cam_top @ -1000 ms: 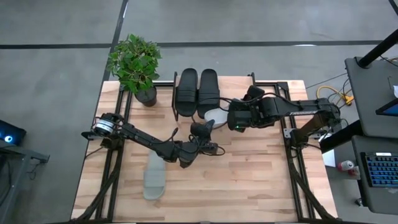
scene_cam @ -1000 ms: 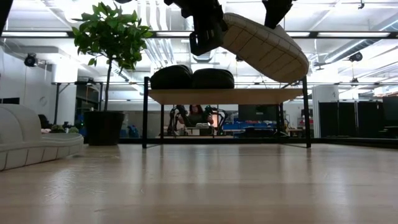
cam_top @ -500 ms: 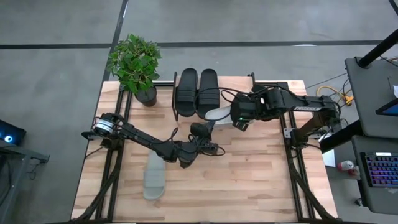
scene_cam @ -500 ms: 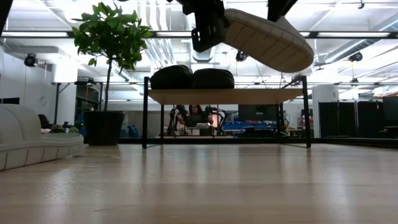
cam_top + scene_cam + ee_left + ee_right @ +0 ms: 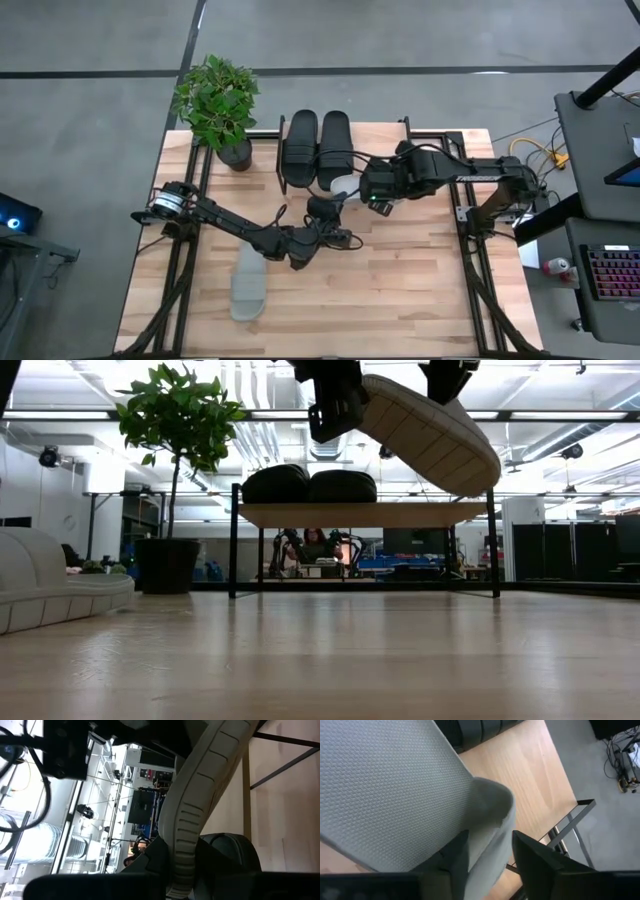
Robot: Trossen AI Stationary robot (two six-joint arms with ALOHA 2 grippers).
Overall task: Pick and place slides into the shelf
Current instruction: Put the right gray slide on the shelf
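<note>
1. Between both arms' fingers, above the counter (image 5: 400, 280), a pale grey slide (image 5: 430, 430) hangs tilted; no brand or writing is legible on its ribbed sole.
2. Right gripper (image 5: 487, 852): fingers still closing around the slide's edge.
3. Left gripper (image 5: 177, 862): fingers nearly closed, pinching the slide's other end.
4. Beyond the fingers, the black pair (image 5: 318, 148) rests on the shelf (image 5: 360, 514).
5. Second pale slide (image 5: 248, 283): on the counter, well apart.
6. Potted plant (image 5: 218, 105): beside the shelf.

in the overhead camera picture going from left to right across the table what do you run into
Potted plant → grey slide lying flat → black pair on the shelf → left gripper → right gripper, the left holding the second grey slide, the right still closing on it.
</note>
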